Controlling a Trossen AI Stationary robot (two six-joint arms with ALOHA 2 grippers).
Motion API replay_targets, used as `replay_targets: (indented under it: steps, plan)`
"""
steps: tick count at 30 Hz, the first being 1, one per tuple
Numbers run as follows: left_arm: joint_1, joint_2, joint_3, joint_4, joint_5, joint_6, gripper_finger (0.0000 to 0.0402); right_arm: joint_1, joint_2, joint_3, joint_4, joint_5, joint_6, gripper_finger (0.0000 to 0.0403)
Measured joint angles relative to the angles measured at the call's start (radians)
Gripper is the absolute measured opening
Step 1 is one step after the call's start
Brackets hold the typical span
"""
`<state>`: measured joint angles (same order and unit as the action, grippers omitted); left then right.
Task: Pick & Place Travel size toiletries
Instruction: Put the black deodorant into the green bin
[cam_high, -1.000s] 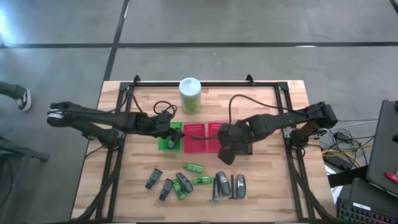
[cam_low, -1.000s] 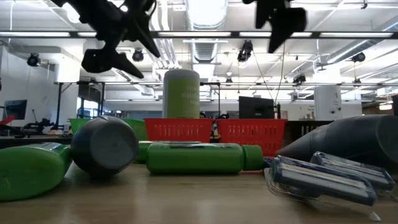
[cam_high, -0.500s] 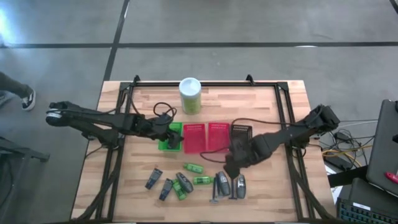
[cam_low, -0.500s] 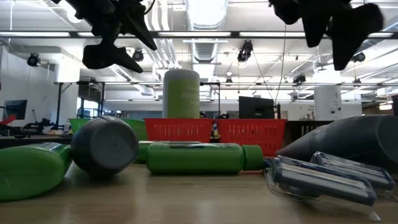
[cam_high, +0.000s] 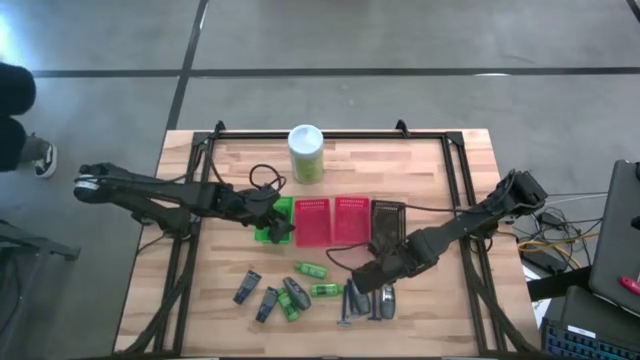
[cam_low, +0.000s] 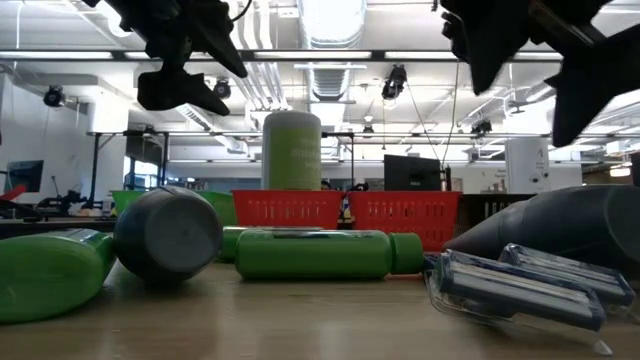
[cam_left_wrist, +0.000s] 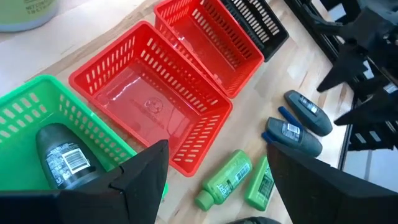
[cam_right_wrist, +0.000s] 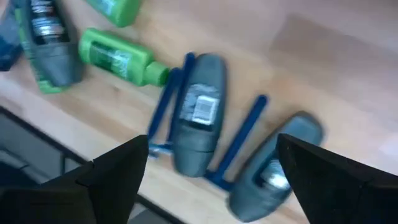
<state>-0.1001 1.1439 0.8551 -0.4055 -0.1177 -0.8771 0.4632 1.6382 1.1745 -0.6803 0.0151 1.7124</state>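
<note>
Several toiletries (cam_high: 300, 290) are scattered along the table's near edge. Over the grey tubes (cam_right_wrist: 198, 118) at their right end, the right gripper (cam_high: 362, 283) is spread wide; one tube should be straddled squarely. Farther back, the left gripper (cam_high: 275, 226) is held open over the green basket (cam_left_wrist: 37, 118).

Wooden table (cam_high: 440, 165) of light planks, edged by a black frame (cam_high: 455, 160), on a grey concrete floor (cam_high: 400, 40) crossed by dark seams. A person's dark trouser leg and shoe (cam_high: 40, 158) stand at the left edge. Cables (cam_high: 548, 240) lie right of the table. Beyond the table: white ceiling with strip lights (cam_low: 330, 55), ducts (cam_low: 330, 85), and a dark monitor (cam_low: 410, 172).
</note>
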Motion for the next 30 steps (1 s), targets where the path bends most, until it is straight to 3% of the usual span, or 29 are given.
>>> replay_targets:
  steps: [3, 22, 26, 30]
  plan:
    - [0.000, 0.000, 0.000, 0.000, 0.005, 0.012, 0.0278, 0.000, 0.000, 0.000, 0.071, 0.001, 0.019, 0.0325]
    - [0.000, 0.000, -0.001, -0.033, 0.010, 0.016, 0.0278, 0.035, 0.150, 0.155, -0.076, -0.039, 0.092, 0.0131]
    - [0.000, 0.000, -0.002, -0.040, 0.011, 0.016, 0.0278, 0.039, 0.204, 0.188, -0.170, -0.047, 0.118, 0.0118]
    - [0.000, 0.000, -0.002, -0.046, 0.020, 0.019, 0.0278, 0.039, 0.231, 0.198, -0.189, -0.046, 0.112, 0.0131]
